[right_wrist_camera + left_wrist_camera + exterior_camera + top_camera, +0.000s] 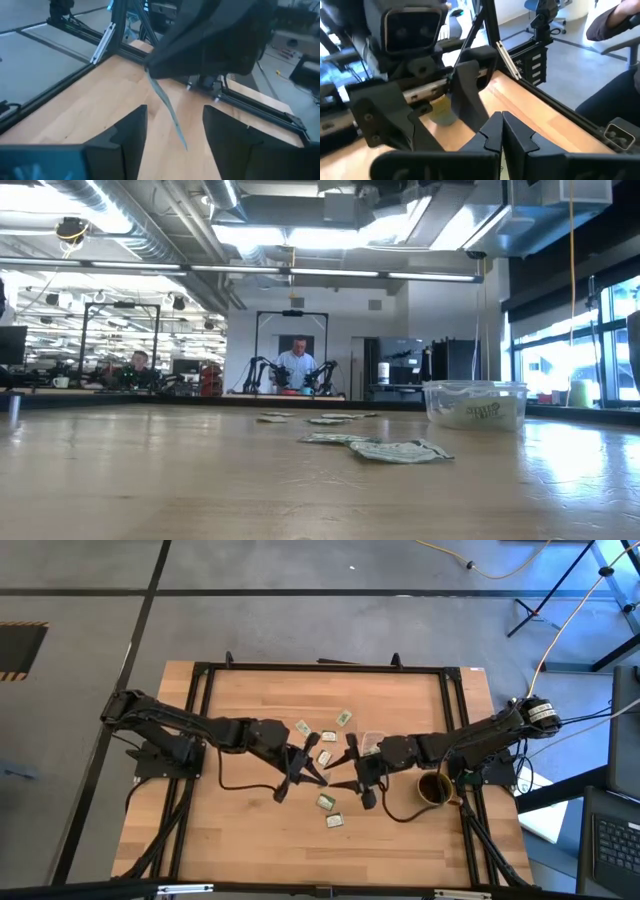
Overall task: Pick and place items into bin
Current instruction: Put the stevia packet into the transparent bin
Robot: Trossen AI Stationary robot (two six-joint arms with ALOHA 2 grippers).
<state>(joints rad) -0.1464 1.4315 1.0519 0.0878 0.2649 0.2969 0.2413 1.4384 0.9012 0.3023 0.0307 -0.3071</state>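
Two grippers meet above the table (250,840): the left gripper (300,770), fingers pinched on one packet (167,107), and the right gripper (357,778), fingers spread wide on either side of it. Just beside the right gripper stands the clear bin (372,741), and six loose packets (325,802) lie around. Thin, limp and featherlight, such a packet likely bends and slips, so it is best pinched across its flat faces. Only the right wrist view clearly shows the held packet dangling; the high view barely shows it.

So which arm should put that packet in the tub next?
Right, probably. The right gripper, open, straddles the packet hanging from the shut left gripper, and the bin sits beside the right arm.
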